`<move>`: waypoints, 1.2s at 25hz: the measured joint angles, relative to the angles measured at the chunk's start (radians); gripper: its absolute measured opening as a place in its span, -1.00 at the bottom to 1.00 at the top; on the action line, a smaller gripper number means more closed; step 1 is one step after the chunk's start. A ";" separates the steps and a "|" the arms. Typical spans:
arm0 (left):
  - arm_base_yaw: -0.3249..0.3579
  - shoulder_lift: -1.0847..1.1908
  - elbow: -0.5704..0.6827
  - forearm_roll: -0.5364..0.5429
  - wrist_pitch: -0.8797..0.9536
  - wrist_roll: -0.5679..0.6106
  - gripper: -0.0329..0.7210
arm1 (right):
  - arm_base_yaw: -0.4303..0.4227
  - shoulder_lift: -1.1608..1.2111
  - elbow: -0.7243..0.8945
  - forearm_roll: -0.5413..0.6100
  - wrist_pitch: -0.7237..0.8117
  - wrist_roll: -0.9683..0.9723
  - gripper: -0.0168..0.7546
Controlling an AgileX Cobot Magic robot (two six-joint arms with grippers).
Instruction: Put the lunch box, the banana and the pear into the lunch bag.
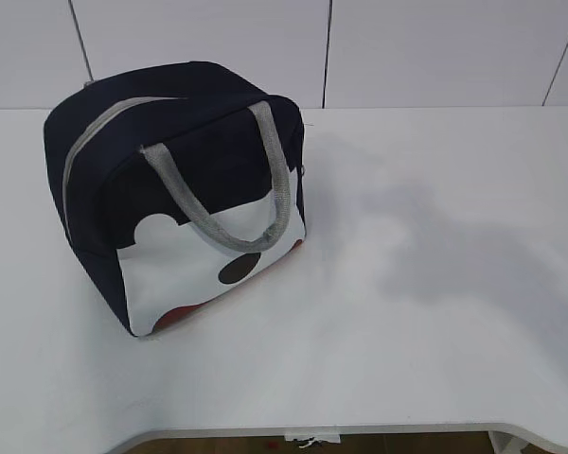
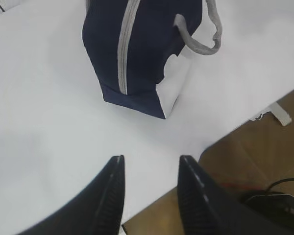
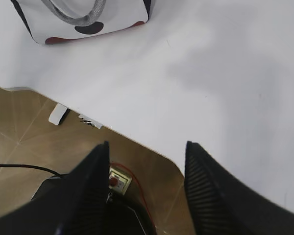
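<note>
Both black tools, left [image 2: 149, 191] and right [image 3: 147, 183], are hanging open, holding nothing; zipped navy fabric lunch bag [image 1: 185, 189] is sitting on white desk [image 1: 435, 284], looking packed already.

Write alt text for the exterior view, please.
A navy lunch bag stands alone at the left of a white table, its grey zipper looking closed and a grey handle draped over its white dotted side panel. No robot arms or food items are visible.

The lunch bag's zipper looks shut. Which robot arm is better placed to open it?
Probably the left. The left gripper faces the lunch bag and its zipper. The right gripper hangs off to the bag's side, both empty.
</note>
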 joint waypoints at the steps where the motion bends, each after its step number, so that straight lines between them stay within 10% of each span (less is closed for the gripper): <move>1: 0.000 -0.030 0.014 0.002 0.000 0.000 -0.18 | 0.000 -0.042 0.017 0.000 0.000 0.000 0.07; 18: 0.000 -0.670 0.394 -0.004 0.010 -0.019 -0.26 | 0.000 -0.556 0.319 0.002 -0.039 0.000 0.07; 30: 0.000 -0.672 0.523 -0.017 -0.034 -0.031 -0.26 | 0.000 -0.797 0.575 -0.036 -0.144 0.055 0.07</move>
